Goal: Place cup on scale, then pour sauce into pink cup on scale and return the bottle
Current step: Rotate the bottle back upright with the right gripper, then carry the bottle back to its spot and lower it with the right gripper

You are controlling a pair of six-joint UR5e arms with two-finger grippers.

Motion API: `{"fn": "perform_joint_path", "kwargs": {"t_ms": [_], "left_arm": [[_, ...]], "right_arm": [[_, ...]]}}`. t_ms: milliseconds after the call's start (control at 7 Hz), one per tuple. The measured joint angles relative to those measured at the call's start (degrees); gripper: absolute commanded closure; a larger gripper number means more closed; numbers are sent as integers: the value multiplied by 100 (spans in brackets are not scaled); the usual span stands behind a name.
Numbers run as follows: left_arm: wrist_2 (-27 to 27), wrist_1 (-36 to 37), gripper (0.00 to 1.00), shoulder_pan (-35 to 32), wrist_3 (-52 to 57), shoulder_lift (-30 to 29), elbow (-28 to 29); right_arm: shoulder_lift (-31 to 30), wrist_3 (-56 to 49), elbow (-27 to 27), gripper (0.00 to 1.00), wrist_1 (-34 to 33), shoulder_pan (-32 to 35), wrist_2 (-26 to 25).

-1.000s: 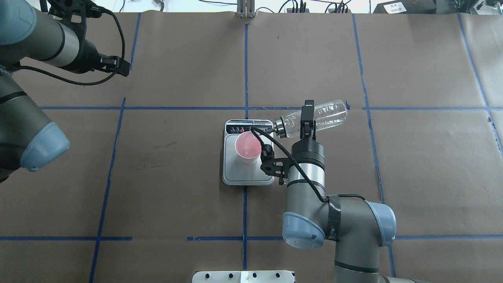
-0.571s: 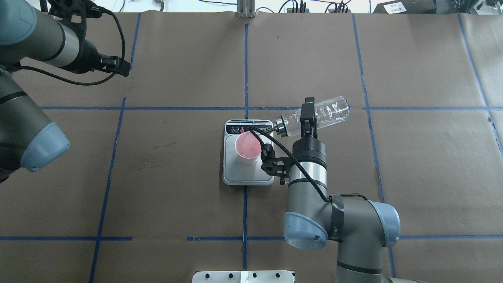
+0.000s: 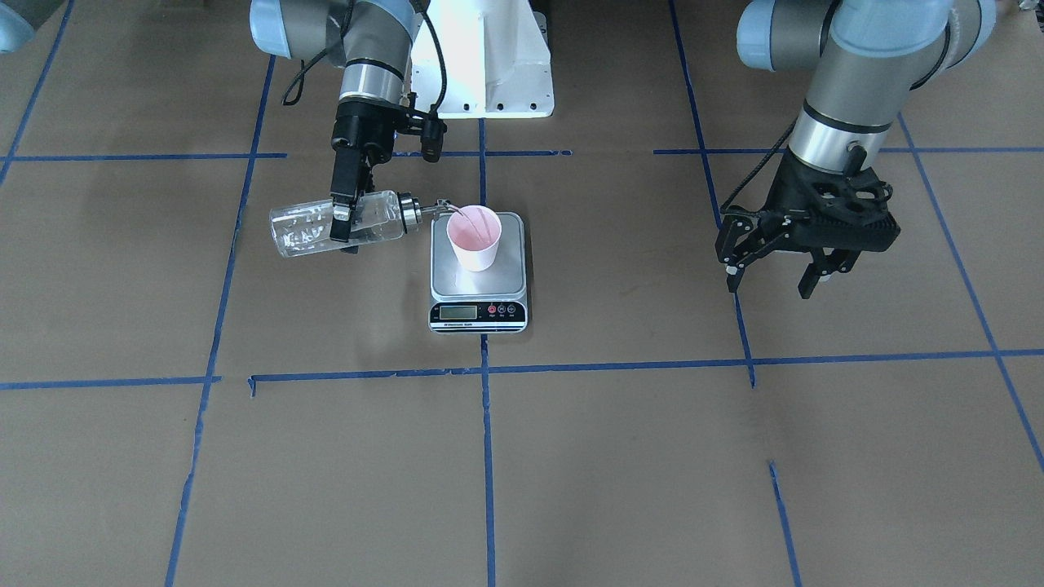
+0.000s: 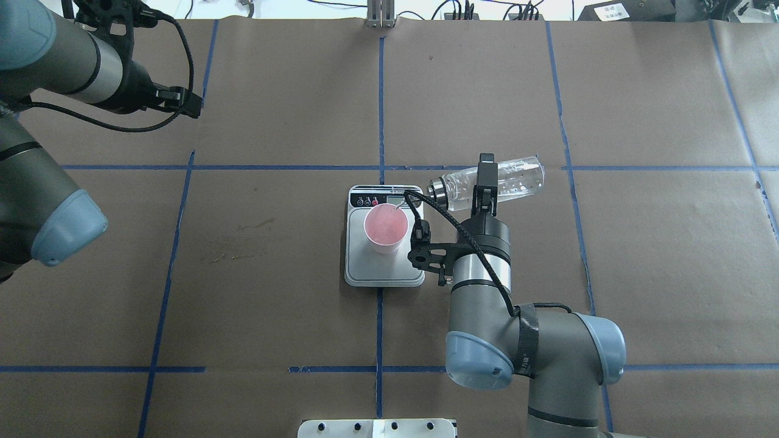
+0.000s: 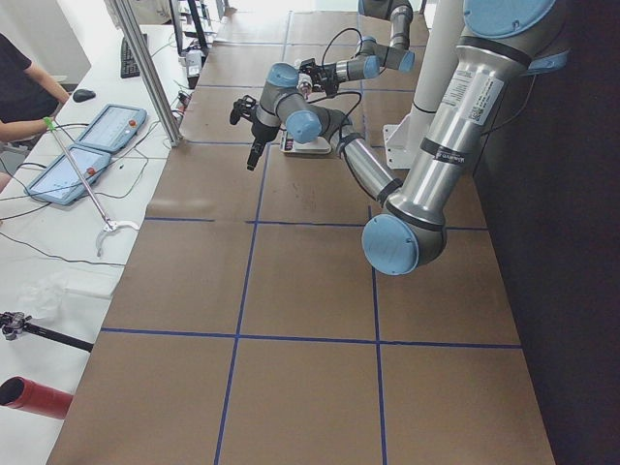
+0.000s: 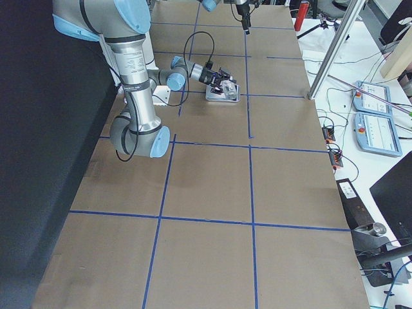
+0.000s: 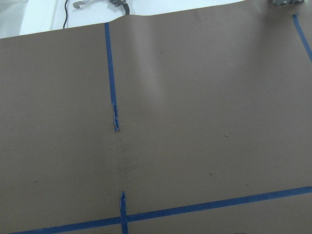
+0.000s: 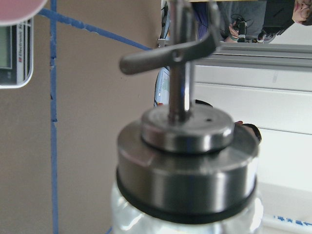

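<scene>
The cup (image 4: 386, 226), pink inside, stands upright on the steel plate of the scale (image 4: 383, 271), near its display end. My right gripper (image 4: 485, 182) is shut on the clear glass bottle (image 4: 514, 177), held almost level beside the scale. Its silver cap (image 4: 436, 188) points at the cup. In the front view the bottle (image 3: 302, 230) lies sideways and its thin spout (image 3: 447, 209) reaches the rim of the cup (image 3: 474, 240). The right wrist view shows the cap (image 8: 187, 165) close up. My left gripper (image 3: 771, 281) is open and empty, far from the scale (image 3: 457, 281).
The table is covered in brown paper (image 4: 274, 109) with a grid of blue tape lines (image 4: 381, 91). A white robot base (image 3: 485, 65) stands at the robot's edge. Operators' tablets (image 6: 376, 129) lie on a side bench beyond the table.
My right gripper has shifted slightly to the right with the bottle. The bottle has turned closer to level. The left arm has not moved.
</scene>
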Motion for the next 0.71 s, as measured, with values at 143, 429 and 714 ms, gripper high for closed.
{"fn": "perform_joint_path", "kwargs": {"t_ms": [143,429,714], "left_arm": [[-5,0,12,1,-6,-4,-9],[-12,-2,12,-2,-42,-15,-26],[-103,-10,11,-2,-65,-17,-32]], "right_arm": [[-76,943,1,100,7,-78,10],[-47,2821,114,100,58,-186,381],[-74,4812,352,100,534,-183,1072]]}}
